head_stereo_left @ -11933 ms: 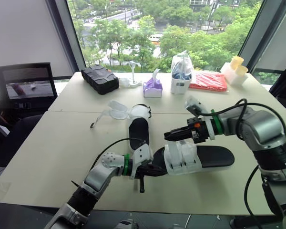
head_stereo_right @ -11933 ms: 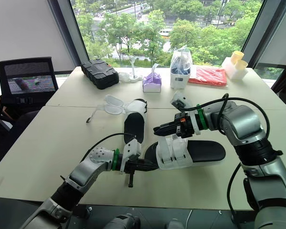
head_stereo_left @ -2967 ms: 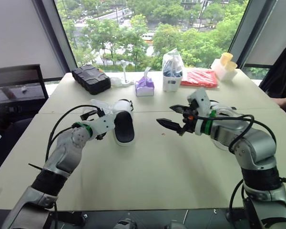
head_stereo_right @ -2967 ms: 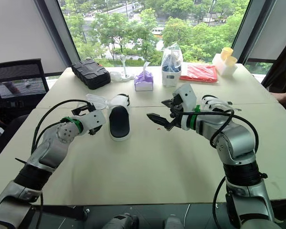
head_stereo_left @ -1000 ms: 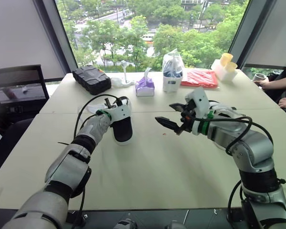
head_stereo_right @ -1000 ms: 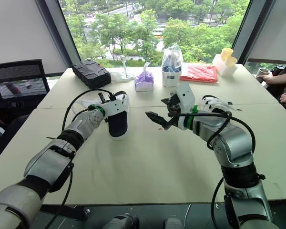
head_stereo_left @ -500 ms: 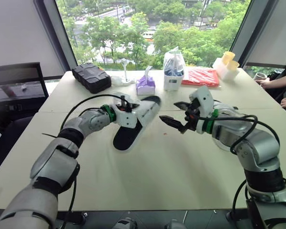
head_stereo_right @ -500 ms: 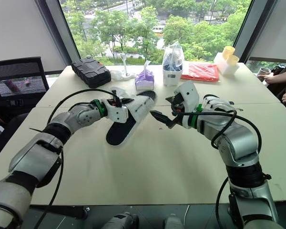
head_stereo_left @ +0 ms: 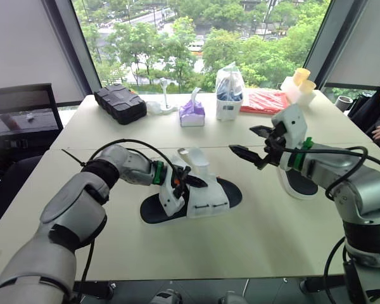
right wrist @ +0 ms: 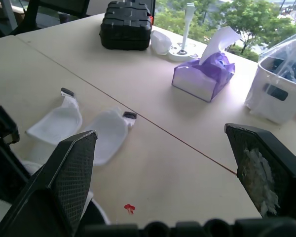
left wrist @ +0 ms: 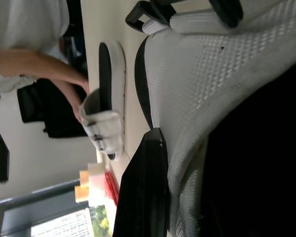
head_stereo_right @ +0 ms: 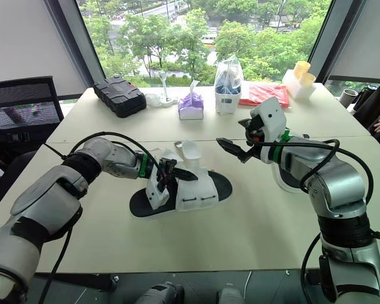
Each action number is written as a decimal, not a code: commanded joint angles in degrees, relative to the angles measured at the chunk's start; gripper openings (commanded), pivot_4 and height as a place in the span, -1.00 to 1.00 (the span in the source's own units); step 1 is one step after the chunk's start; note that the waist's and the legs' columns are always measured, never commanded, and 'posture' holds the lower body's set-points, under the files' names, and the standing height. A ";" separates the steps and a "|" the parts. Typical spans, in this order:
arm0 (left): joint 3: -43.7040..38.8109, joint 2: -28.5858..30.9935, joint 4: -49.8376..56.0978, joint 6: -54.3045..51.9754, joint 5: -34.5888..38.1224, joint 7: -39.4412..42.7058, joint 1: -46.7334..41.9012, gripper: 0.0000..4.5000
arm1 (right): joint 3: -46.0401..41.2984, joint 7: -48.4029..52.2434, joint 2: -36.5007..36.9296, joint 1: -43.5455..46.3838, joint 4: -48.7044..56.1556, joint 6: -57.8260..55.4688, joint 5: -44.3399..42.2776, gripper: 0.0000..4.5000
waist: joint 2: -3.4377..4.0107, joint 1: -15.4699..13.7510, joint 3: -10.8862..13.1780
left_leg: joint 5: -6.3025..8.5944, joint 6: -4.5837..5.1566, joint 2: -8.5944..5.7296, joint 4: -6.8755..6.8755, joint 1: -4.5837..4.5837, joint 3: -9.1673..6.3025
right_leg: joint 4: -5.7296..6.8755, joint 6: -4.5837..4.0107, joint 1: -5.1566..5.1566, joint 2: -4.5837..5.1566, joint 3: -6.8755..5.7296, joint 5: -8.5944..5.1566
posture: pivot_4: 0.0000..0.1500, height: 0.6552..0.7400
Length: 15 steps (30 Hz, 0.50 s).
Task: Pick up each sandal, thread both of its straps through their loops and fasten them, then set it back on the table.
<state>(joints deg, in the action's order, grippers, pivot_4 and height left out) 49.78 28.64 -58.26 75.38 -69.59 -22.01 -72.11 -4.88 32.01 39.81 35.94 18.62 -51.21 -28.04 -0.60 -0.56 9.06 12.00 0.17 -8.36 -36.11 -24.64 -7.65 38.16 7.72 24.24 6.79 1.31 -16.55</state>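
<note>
Sandal [head_stereo_left: 209,197] first: from the head cameras we see it sole-down in the middle of the table [head_stereo_left: 253,234], toe to the right. Its two white straps [head_stereo_left: 195,158] stand open and unthreaded on the far side. Our left gripper [head_stereo_left: 179,183] reaches in from the left and is clamped on the white upper. That pins the shoe so the other arm can work the straps. Our right gripper [head_stereo_left: 242,140] hangs above the table just right of the sandal and apart from it. It is spread wide, holds nothing and points toward the straps, placed, we judge, to take a strap end next. The second sandal [head_stereo_left: 296,185] lies further right, behind that forearm and well clear of the work.

In the left wrist view, white mesh of the upper runs between our two black fingers [left wrist: 144,192]. The view is so close that we take the clamp as likely rather than plain. Beyond, the second sandal lies on the table, with a person's arm [left wrist: 37,69] past it.

In the right wrist view, the gripper stands wide open with bare table showing in the gap. Ahead lie the strap ends, each with a dark tab at its tip and neither passed through anything. Both fastenings therefore remain to do. Farther off are a tissue box [right wrist: 202,79] and a black case [right wrist: 126,24], out of the way.
</note>
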 commanded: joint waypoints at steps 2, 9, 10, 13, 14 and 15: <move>7.58 0.44 0.11 -2.43 -10.32 -17.21 -3.92 -0.98 | -1.22 -0.36 0.22 0.03 2.08 0.30 -0.05 1.00 | 0.00 -0.02 0.00 | 0.00 0.00 0.00 -0.01 0.00 0.01 | 0.02 0.01 0.00 0.00 0.00 0.00 | 1.00 1.00; 17.79 -2.27 -2.93 -6.93 -18.66 -37.88 -6.72 -0.98 | -0.91 -0.87 -0.11 -0.15 2.75 -0.33 -0.17 1.00 | 0.00 -0.16 0.00 | 0.00 0.00 0.00 -0.03 0.01 0.04 | 0.06 0.02 0.00 -0.01 0.00 0.00 | 1.00 1.00; 18.81 -2.62 -3.35 -7.19 -19.19 -39.88 -7.07 -0.98 | -0.92 -0.91 -0.13 -0.16 2.81 -0.40 -0.22 1.00 | 0.00 -0.15 0.00 | 0.00 0.01 0.00 -0.04 0.01 0.04 | 0.06 0.02 0.00 -0.01 0.00 0.00 | 1.00 1.00; 21.48 -3.66 -4.42 -6.98 -20.28 -44.26 -7.90 -0.98 | -0.73 -1.07 -0.25 -0.19 2.68 -0.46 -0.12 1.00 | -0.01 -0.17 0.00 | 0.00 0.00 0.00 -0.04 0.01 0.04 | 0.07 0.02 0.00 0.00 0.00 0.00 | 1.00 1.00; 22.33 -3.97 -4.73 -6.89 -20.61 -45.24 -8.11 -0.98 | -0.65 -1.12 -0.28 -0.24 2.68 -0.46 -0.07 1.00 | -0.01 -0.18 0.00 | 0.00 0.00 0.00 -0.04 0.01 0.05 | 0.07 0.02 0.00 0.00 0.00 0.00 | 1.00 1.00; 23.12 -4.30 -5.22 -6.96 -20.83 -45.98 -8.21 -0.98 | -0.62 -1.15 -0.33 -0.29 2.72 -0.47 -0.10 1.00 | -0.01 -0.24 0.00 | 0.00 0.00 0.00 -0.05 0.01 0.05 | 0.07 0.02 -0.01 0.00 0.00 0.01 | 1.00 1.00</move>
<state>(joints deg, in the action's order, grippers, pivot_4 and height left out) 71.90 24.48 -62.99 69.18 -89.98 -65.09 -78.96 -4.80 31.12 39.56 35.66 19.08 -52.09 -28.11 -0.61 -0.80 9.06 12.00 0.17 -8.37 -36.16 -24.64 -7.59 38.23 7.75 24.22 6.80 1.31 -16.54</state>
